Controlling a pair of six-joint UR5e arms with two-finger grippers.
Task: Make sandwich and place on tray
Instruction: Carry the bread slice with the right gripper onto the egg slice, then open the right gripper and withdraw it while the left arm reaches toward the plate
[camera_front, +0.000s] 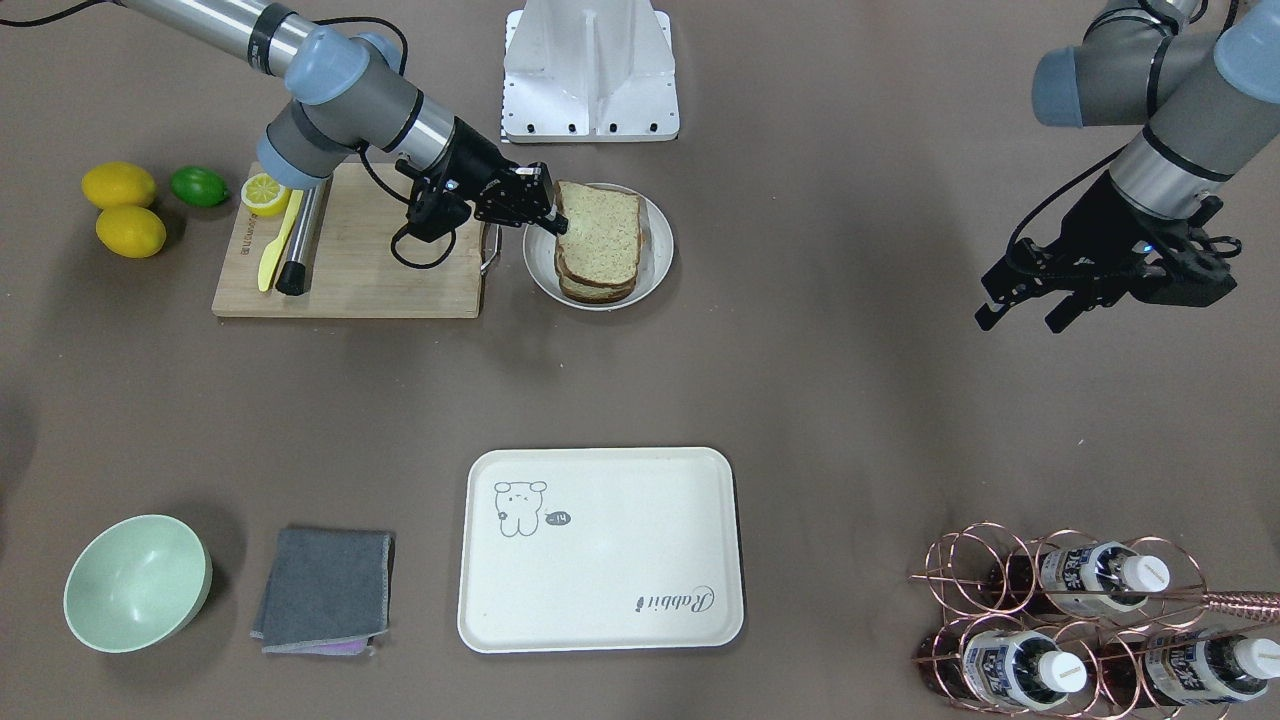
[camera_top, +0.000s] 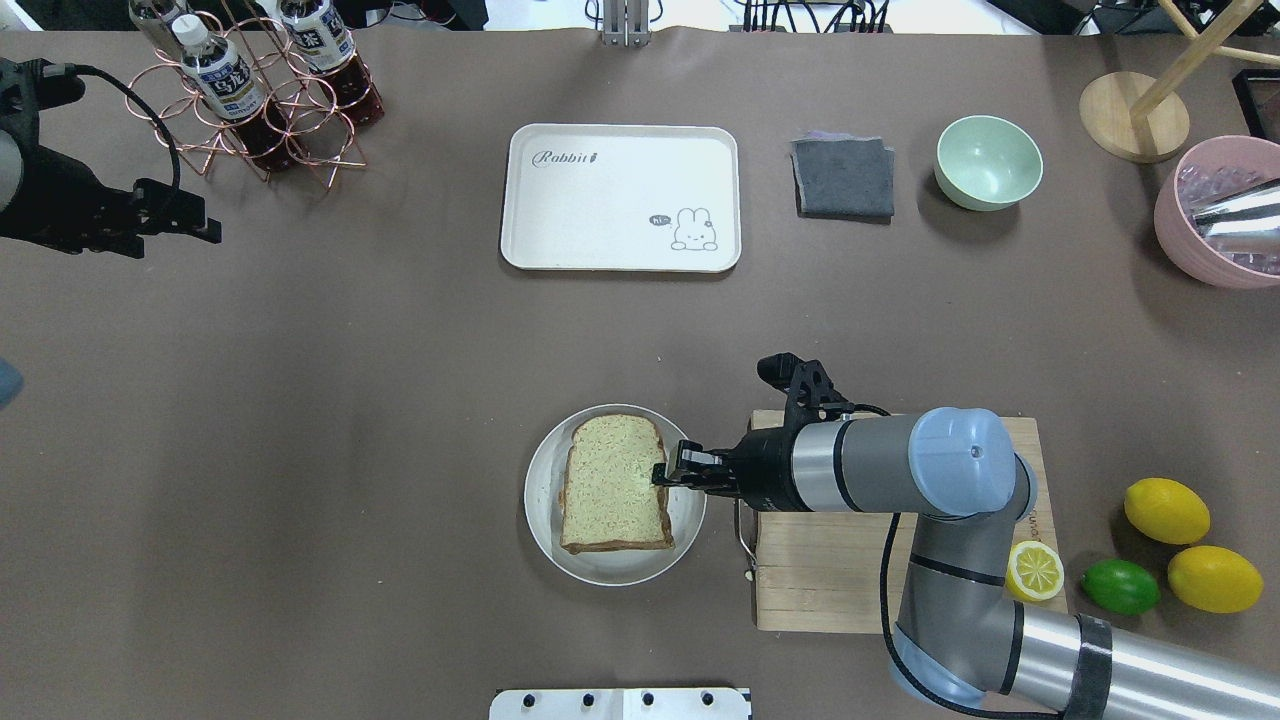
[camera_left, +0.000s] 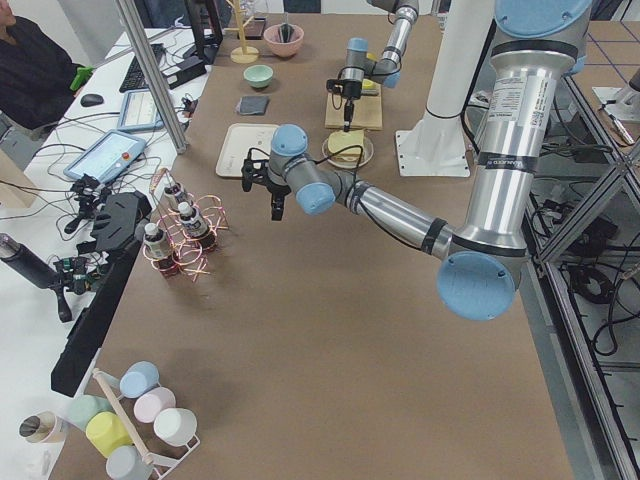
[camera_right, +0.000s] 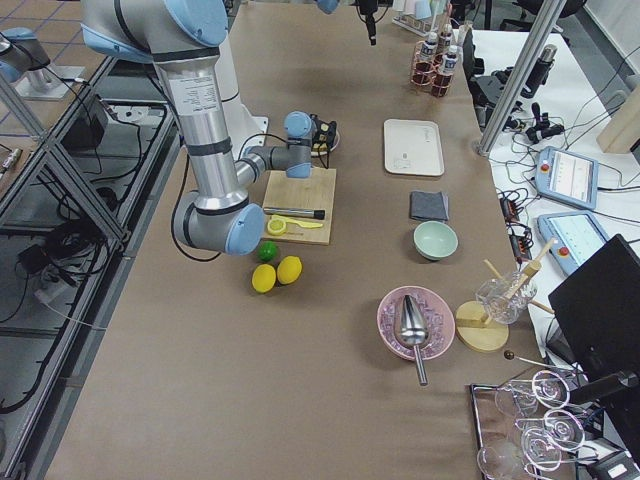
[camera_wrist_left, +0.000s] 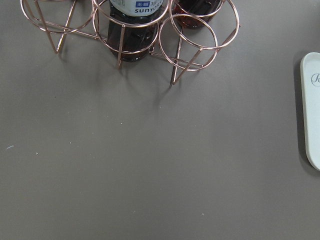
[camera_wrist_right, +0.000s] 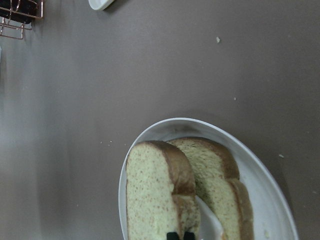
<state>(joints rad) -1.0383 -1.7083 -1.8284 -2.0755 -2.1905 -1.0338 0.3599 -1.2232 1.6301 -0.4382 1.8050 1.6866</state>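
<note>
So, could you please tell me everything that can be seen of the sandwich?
The sandwich is two square tan, speckled bread slices with dark brown crusts, stacked slightly out of line on a round pale plate. A bit of white shows between them in the right wrist view. The right tool appears to pinch the top slice's edge on the cutting board side.
</note>
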